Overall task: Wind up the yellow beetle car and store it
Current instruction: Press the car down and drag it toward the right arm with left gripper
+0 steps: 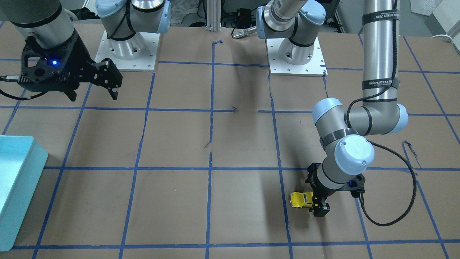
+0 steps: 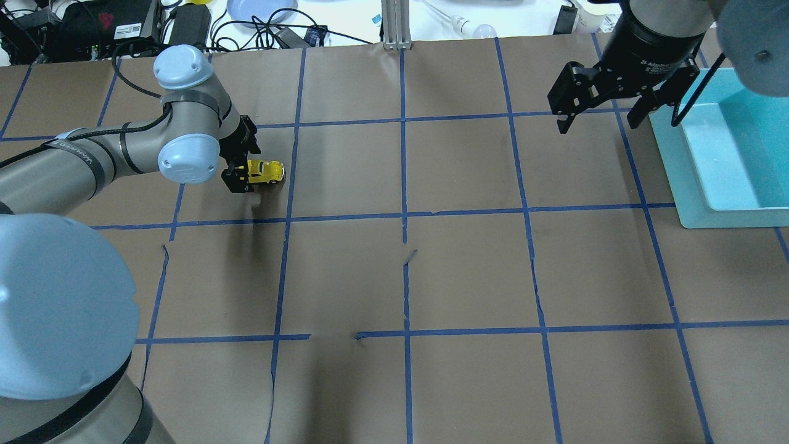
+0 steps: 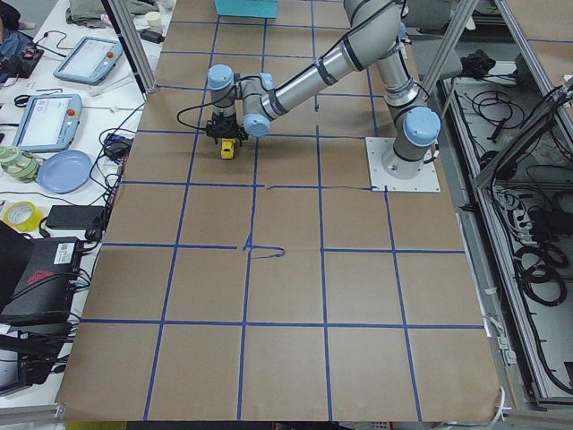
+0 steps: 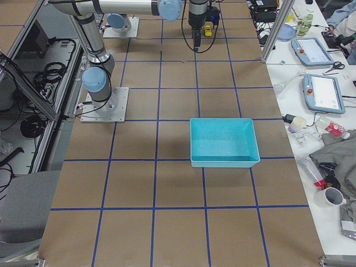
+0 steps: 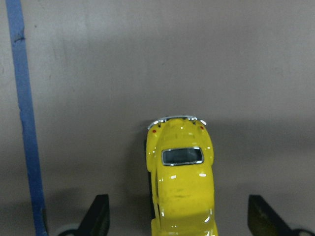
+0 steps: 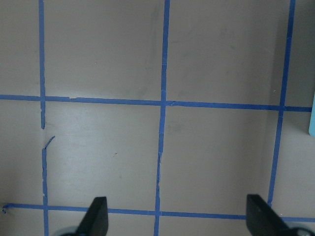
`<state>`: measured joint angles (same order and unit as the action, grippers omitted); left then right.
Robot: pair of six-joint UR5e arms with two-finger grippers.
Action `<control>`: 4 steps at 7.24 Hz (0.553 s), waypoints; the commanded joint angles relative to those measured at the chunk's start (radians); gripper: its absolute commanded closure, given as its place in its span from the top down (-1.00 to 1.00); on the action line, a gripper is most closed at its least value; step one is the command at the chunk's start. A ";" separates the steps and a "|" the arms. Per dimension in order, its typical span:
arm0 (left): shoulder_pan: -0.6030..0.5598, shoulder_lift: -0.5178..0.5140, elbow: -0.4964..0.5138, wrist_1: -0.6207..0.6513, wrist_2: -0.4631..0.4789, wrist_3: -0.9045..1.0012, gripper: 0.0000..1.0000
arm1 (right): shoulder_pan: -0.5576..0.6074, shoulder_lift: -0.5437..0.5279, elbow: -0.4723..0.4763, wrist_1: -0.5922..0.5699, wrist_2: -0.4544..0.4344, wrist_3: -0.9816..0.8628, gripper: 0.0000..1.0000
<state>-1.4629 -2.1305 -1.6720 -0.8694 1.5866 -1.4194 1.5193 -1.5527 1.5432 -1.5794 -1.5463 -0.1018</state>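
The yellow beetle car point(image 2: 266, 172) is sitting on its wheels on the brown worktop point(image 2: 468, 271), in the upper left of the overhead view. It is tiny beside the arm. Its body is rounded and glossy bright yellow. In the left wrist view a dark, chrome-rimmed window, two small red lamps and a silver bumper are showing at the end facing the top of the frame.

The left gripper point(image 2: 245, 163) is standing low over the worktop with its jaws spread wide. One finger is sitting on each side of the car, and brown paper is showing in both gaps, so nothing is being gripped.

A vertical blue tape line point(image 2: 288, 185) is running just right of the car in the overhead view.

A broad stretch of worktop is lying between the car and the turquoise bin point(image 2: 696, 185) at the right edge of that view. The right gripper point(image 2: 598, 120) is hanging above the worktop just left of the bin's wall, in the upper right, with its jaws apart and nothing between them.
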 commanded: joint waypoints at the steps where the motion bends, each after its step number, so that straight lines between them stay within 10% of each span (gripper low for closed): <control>1: 0.015 -0.002 0.001 0.001 0.001 0.007 0.74 | -0.002 0.000 0.000 -0.002 -0.003 -0.001 1.00; 4: 0.026 0.006 0.001 -0.005 -0.016 -0.013 -0.99 | -0.002 0.000 0.000 0.001 -0.005 0.001 1.00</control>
<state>-1.4394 -2.1297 -1.6710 -0.8719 1.5781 -1.4222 1.5165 -1.5524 1.5432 -1.5795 -1.5503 -0.1025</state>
